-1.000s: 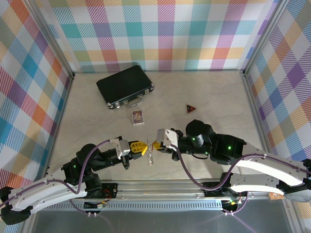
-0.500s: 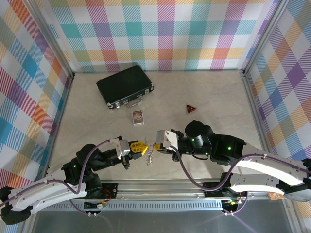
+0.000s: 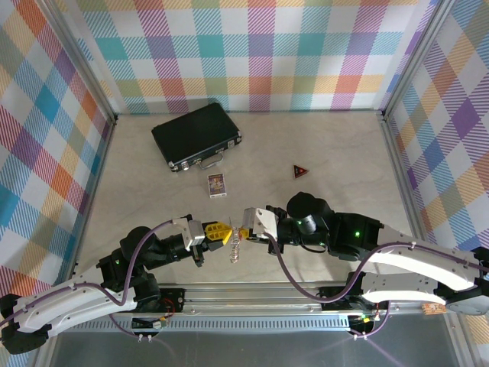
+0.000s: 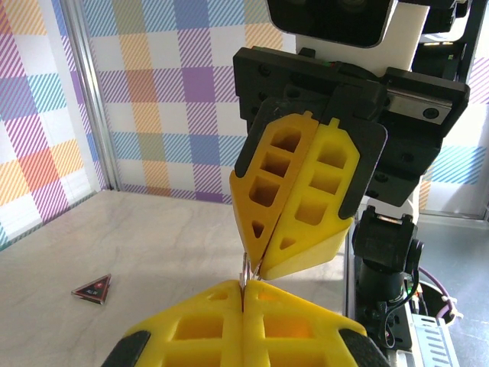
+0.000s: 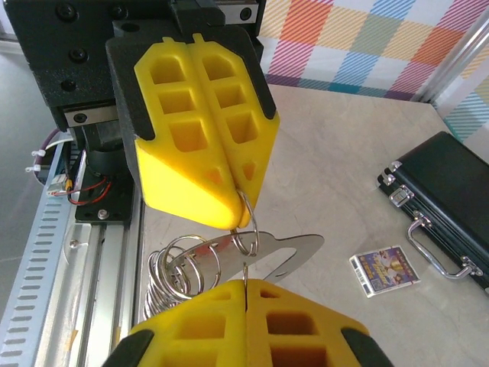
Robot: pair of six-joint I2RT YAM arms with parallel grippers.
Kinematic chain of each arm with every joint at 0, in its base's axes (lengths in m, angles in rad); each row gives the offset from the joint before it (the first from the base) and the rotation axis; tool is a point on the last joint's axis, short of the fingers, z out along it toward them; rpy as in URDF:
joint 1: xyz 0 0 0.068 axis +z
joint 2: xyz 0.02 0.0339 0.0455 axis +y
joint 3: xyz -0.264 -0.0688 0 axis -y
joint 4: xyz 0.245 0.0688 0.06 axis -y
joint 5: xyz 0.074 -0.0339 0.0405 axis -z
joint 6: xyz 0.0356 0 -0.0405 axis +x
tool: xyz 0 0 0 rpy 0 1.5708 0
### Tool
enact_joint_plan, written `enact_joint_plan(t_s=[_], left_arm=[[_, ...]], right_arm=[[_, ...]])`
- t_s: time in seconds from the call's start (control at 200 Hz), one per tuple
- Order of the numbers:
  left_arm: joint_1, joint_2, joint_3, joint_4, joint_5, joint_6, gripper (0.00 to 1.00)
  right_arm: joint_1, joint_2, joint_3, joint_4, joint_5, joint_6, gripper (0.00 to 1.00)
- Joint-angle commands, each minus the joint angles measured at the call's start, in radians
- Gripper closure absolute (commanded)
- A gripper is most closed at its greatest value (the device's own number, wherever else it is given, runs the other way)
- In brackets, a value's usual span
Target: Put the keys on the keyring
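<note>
Clamping keyring (image 5: 260,251), L pincer (image 4: 243,294) & R pincer (image 5: 246,287) closed, its coils part-hidden

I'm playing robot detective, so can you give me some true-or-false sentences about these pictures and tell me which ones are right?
1. The left gripper and the right gripper are both shut. True.
2. The keyring hangs between their yellow tips. True.
3. The black case is open. False: its lid is closed.
4. The right gripper holds the red triangle. False: it lies on the table, apart from both arms.
5. A small card lies near the case. True.
</note>
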Motion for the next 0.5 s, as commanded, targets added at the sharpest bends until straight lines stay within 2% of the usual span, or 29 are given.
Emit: enact_joint_plan(t_s=[0.0, 0.495], left_arm=[[-0.004, -0.002, -0.001, 0.047, -0.007, -0.004, 1.0], [-0.004, 0.021, 0.009, 0.044, -0.007, 0.002, 1.0]], right_arm=[[0.011, 0.003, 0.025, 0.037, 0.023, -0.02, 1.0], [0.018, 0.006, 0.025, 0.052, 0.03, -0.028, 1.0]])
